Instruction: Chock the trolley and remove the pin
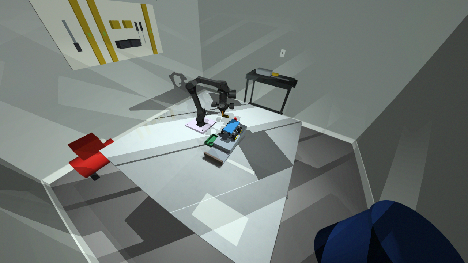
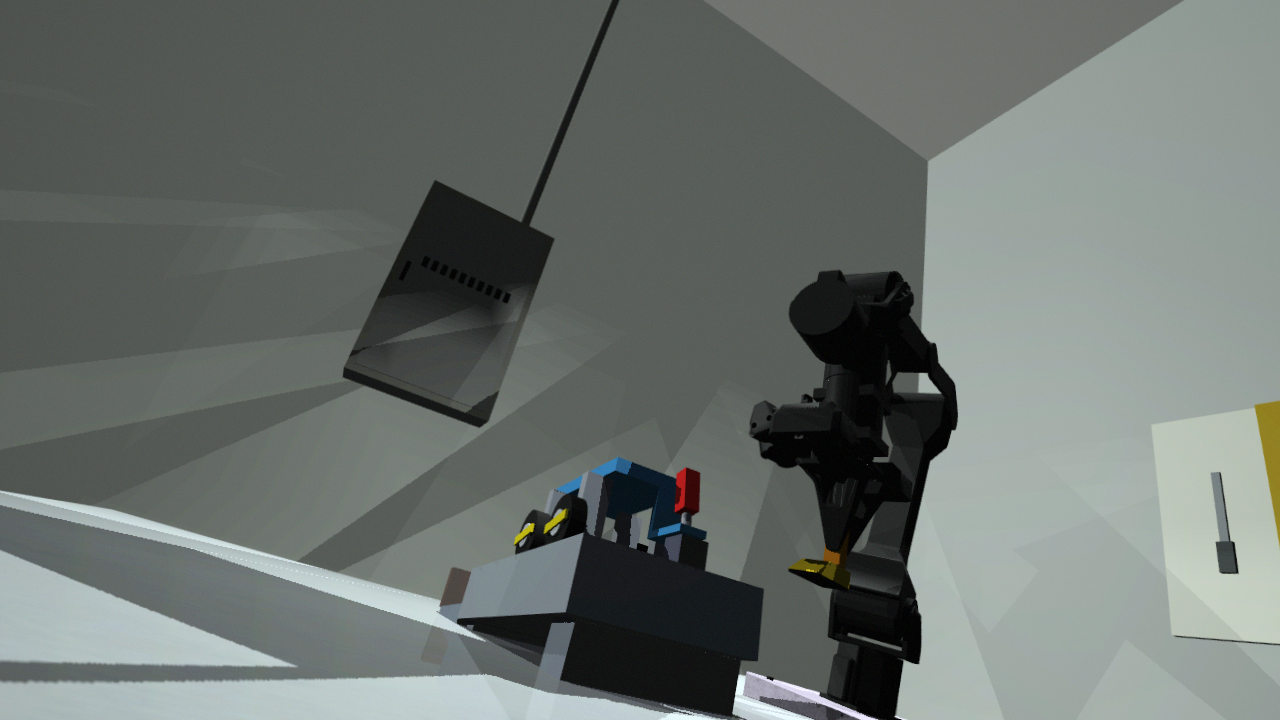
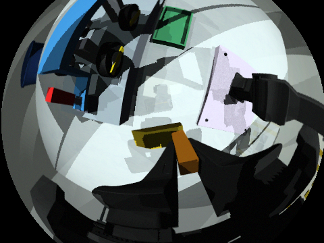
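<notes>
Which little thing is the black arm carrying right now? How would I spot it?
Find the grey ramp with the blue-topped trolley; beside its high end hangs the black arm's gripper. Its fingers are shut on the orange handle of a yellow wedge-shaped chock, held in the air. It is the only yellow-and-orange piece off the ramp.

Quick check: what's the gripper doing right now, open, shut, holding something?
Gripper: shut on the yellow chock, gripped by its orange handle and held in the air beside the ramp, clear of the trolley.
</notes>
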Robot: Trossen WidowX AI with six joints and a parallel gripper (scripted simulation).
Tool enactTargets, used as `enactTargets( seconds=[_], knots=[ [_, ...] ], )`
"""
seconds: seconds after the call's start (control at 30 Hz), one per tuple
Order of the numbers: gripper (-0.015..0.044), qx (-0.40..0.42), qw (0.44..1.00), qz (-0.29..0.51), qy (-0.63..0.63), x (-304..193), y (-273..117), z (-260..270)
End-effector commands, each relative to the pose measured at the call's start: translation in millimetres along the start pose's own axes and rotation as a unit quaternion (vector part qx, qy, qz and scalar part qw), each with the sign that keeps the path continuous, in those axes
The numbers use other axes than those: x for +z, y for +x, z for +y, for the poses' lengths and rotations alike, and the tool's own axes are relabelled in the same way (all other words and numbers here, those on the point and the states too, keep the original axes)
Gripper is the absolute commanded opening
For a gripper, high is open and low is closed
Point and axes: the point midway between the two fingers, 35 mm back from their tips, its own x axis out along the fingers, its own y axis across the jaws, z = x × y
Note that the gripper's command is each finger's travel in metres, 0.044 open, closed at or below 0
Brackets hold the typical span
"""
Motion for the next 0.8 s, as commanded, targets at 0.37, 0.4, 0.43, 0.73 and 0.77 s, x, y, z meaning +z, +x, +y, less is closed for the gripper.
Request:
enactTargets(
  seconds=[0.37, 0.4, 0.43, 0.73, 0.77],
  knots=[
    [0.0000, 0.000, 1.000, -0.003, -0.002, 3, -39, 0],
    [0.0000, 0.000, 1.000, -0.003, -0.002, 3, -39, 0],
    [0.0000, 0.000, 1.000, -0.003, -0.002, 3, -39, 0],
    [0.0000, -0.001, 0.994, -0.002, -0.108, 3, -39, 0],
    [0.0000, -0.001, 0.992, -0.002, -0.125, 3, -39, 0]
  ],
)
